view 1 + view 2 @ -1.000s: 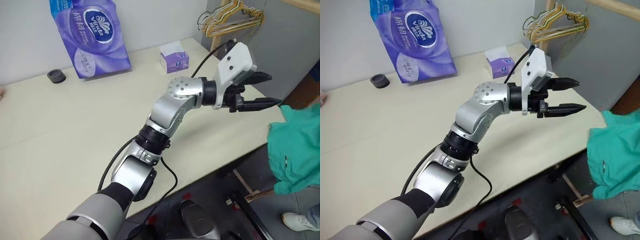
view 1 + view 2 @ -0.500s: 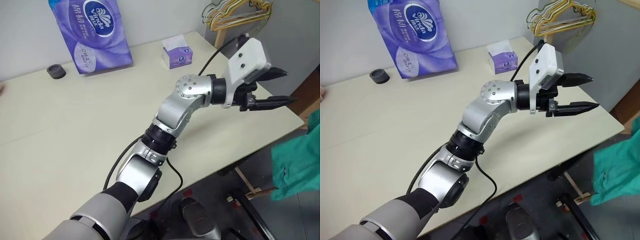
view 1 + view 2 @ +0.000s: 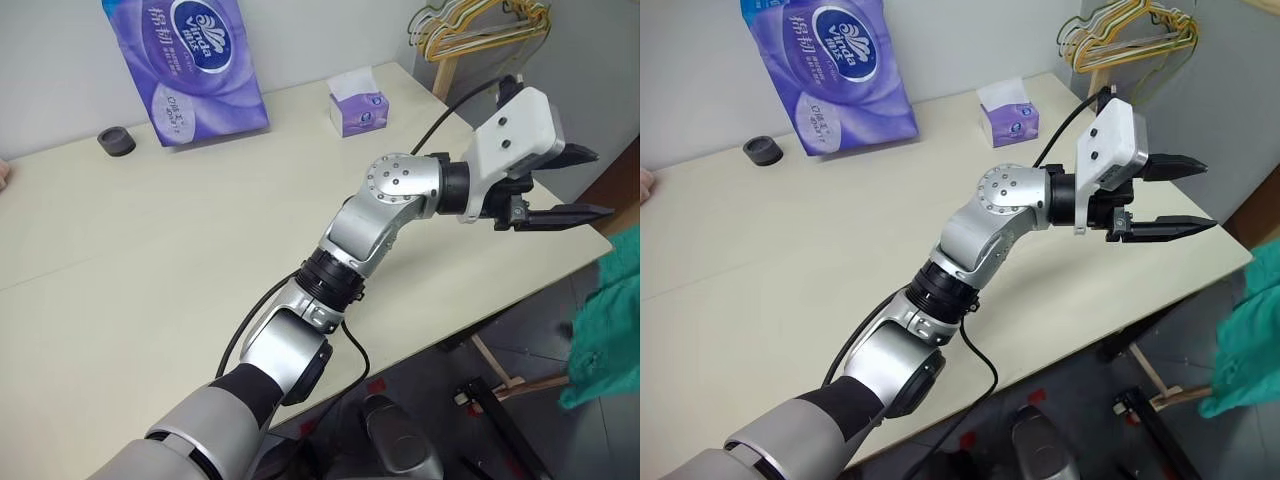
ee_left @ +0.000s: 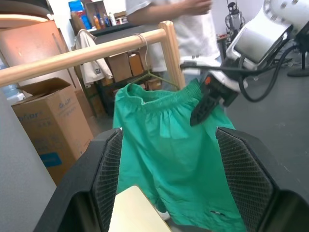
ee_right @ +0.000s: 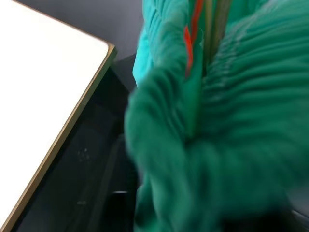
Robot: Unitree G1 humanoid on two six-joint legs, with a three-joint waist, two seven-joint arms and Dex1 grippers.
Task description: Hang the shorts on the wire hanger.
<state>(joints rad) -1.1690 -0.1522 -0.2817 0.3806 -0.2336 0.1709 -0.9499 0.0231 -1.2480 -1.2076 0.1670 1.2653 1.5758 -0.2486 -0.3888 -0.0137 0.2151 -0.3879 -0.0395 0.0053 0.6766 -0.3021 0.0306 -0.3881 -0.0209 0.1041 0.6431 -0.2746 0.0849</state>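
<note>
where the left jaws stand: we log them wide apart, nothing between them
left gripper [image 3: 600, 183]: held out level past the right edge of the table [image 3: 150, 260], in the air, touching nothing
right gripper [image 4: 203, 104]: at the gathered waistband of the shorts; it is parted, but we cannot tell whether it grips the cloth
shorts [image 4: 164, 140]: teal-green, hanging full length off the table's right side, waistband up, small white mark near the lower hem
wire hanger [image 4: 145, 48]: thin hook over the wooden rail [image 4: 82, 55], its wires running inside the waistband beside the orange-red drawstring [image 5: 192, 34]
behind the rail: we note a cardboard box [image 4: 43, 125] and a person in a white shirt [image 4: 183, 24]
table, far side: purple tissue pack [image 3: 190, 60], small tissue box [image 3: 357, 105], black round item [image 3: 117, 141]
beyond the far right corner: bunch of yellow and grey hangers [image 3: 480, 20]
</note>
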